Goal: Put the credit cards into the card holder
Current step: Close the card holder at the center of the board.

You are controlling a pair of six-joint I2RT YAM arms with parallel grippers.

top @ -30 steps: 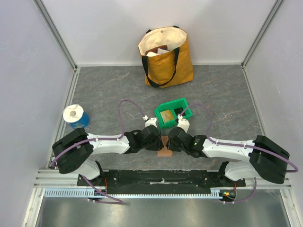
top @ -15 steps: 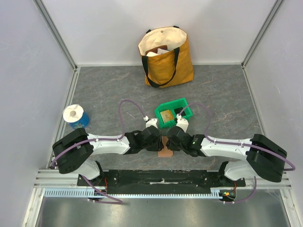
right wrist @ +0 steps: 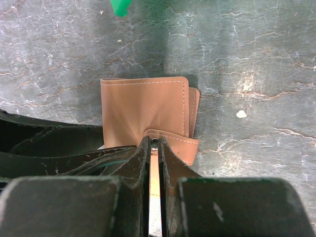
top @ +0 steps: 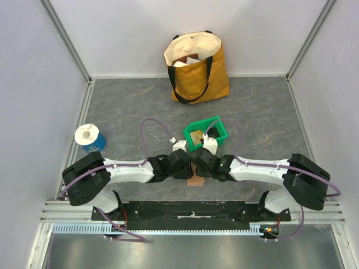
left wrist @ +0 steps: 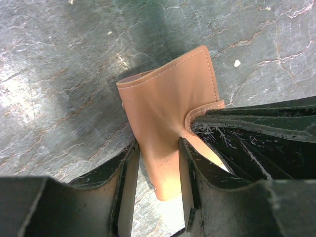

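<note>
1. Brown leather marks the spot from above: the card holder [top: 195, 180] sits on the grey worktop [top: 123, 112] close to the arm bases. The left pincer [top: 187, 168] and right pincer [top: 198, 167] meet over it. Just beyond stands a green bin [top: 220, 130] with a flat tan thing inside; whether that is one of the credit cards I cannot tell.
2. Left wrist: the left pincer [left wrist: 158, 148] is over the lower half of the card holder [left wrist: 163, 94], one finger by the left long edge, the other over its face. This seems meant to steady it while the other arm works the flap. The holder is folded shut and no card shows in it.
3. Right wrist: the right pincer [right wrist: 154, 143] is clenched almost together on the snap tab [right wrist: 175, 140], with the stud showing between the fingers. I judge the grip is placed there so the tab can be pulled free and the holder opened before any card goes in.
</note>
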